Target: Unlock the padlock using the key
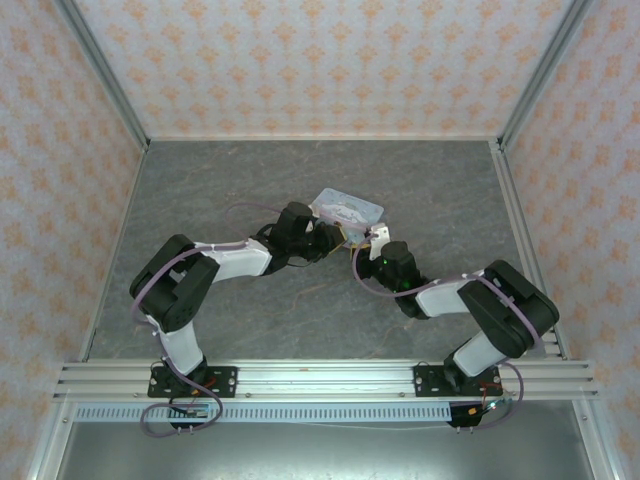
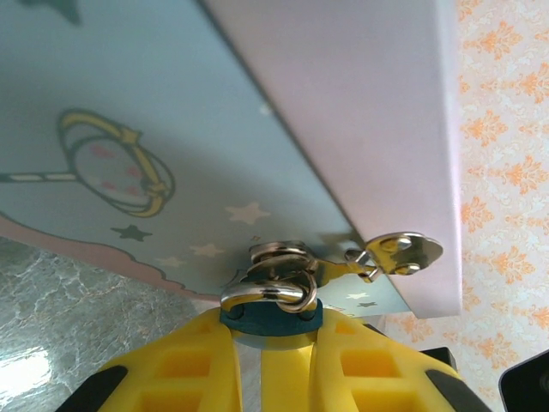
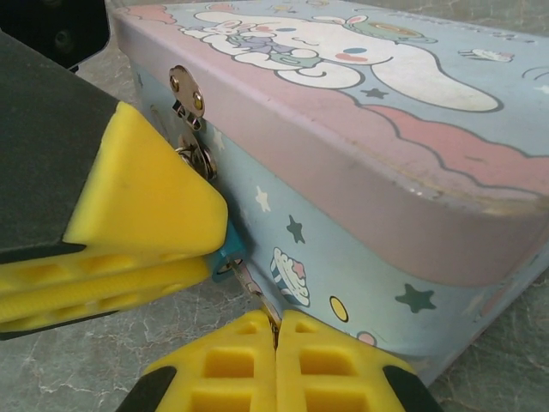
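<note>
The small teal padlock [image 2: 270,316] hangs by its silver shackle [image 2: 268,290] from the hasp [image 2: 399,253] of a pale blue cartoon tin [image 2: 171,103]. My left gripper [image 2: 270,348] is shut on the padlock's body. In the right wrist view the padlock [image 3: 230,249] pokes out from the left arm's yellow fingers [image 3: 146,215]. The thin key [image 3: 254,292] runs from its underside down into my right gripper [image 3: 276,324], which is shut on the key's head. From above, the left gripper [image 1: 338,238] and the right gripper [image 1: 372,240] meet at the tin's [image 1: 348,208] near side.
The tin rests on a grey marbled table [image 1: 250,190] with patterned walls on three sides. Open floor lies to the left, right and behind the tin. A metal rail [image 1: 320,378] holds both arm bases at the near edge.
</note>
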Action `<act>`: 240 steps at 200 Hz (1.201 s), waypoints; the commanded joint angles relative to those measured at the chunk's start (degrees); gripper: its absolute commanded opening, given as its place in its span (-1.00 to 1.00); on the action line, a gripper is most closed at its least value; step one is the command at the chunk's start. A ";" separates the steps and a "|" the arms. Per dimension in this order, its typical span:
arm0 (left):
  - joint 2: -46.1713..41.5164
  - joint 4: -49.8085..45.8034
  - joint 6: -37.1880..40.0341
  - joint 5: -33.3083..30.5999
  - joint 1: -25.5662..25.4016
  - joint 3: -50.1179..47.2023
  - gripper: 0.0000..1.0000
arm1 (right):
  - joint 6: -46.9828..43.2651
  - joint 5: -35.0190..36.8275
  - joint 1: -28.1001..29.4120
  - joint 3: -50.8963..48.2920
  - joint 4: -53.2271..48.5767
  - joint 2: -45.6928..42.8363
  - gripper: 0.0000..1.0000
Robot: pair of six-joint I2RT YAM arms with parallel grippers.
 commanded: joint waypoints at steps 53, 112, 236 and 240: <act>-2.79 -0.95 0.24 3.69 -1.79 2.54 -0.59 | -1.50 -4.01 0.23 3.76 6.51 3.06 -1.00; -2.77 -0.61 0.70 3.61 -1.86 2.10 -0.60 | 4.67 -12.23 -1.73 7.24 3.61 5.08 -1.00; 2.05 3.62 -0.35 3.71 -2.30 1.80 -0.60 | 10.79 -15.66 -4.19 8.51 6.07 7.56 -1.00; 2.27 3.83 -0.35 3.51 -2.30 1.68 -0.60 | 10.81 -15.69 -4.25 8.39 5.99 7.83 -1.00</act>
